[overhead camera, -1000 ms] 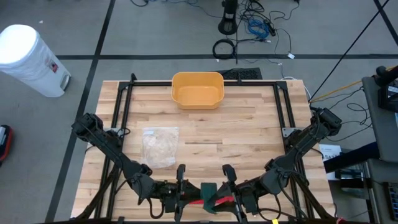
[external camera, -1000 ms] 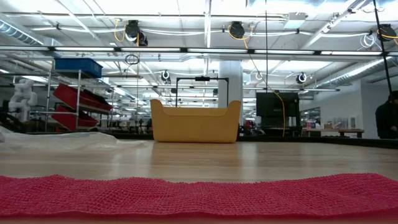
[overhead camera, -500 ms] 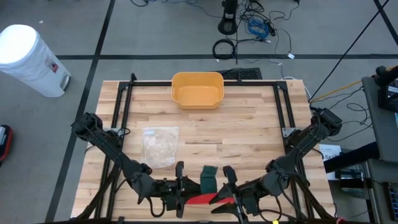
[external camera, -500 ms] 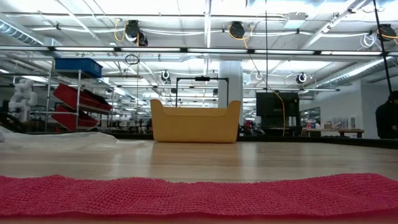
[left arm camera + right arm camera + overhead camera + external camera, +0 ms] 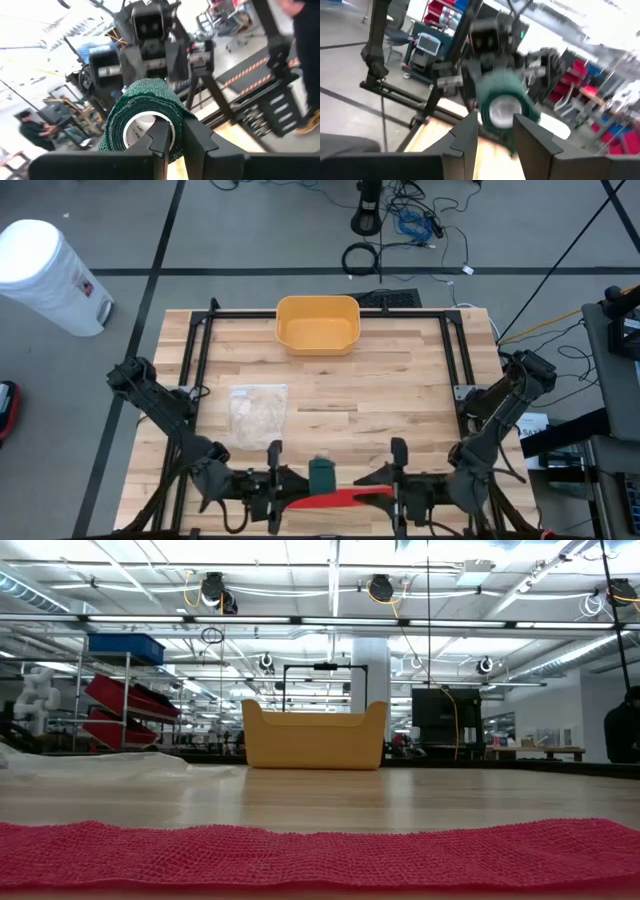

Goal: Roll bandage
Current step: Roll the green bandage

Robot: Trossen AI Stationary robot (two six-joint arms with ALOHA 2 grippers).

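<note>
While the left gripper [image 5: 172, 142] is clamped on the green bandage roll [image 5: 145, 120], held up just ahead of its fingers, the right gripper [image 5: 496, 131] faces it from well apart, jaws parted around nothing I can make out. A red bandage strip [image 5: 335, 498] lies between the two. If the left grip on the roll's wall slackens, the roll could twist out or unwind. The strip is separate from the roll, on the table below it.
</note>
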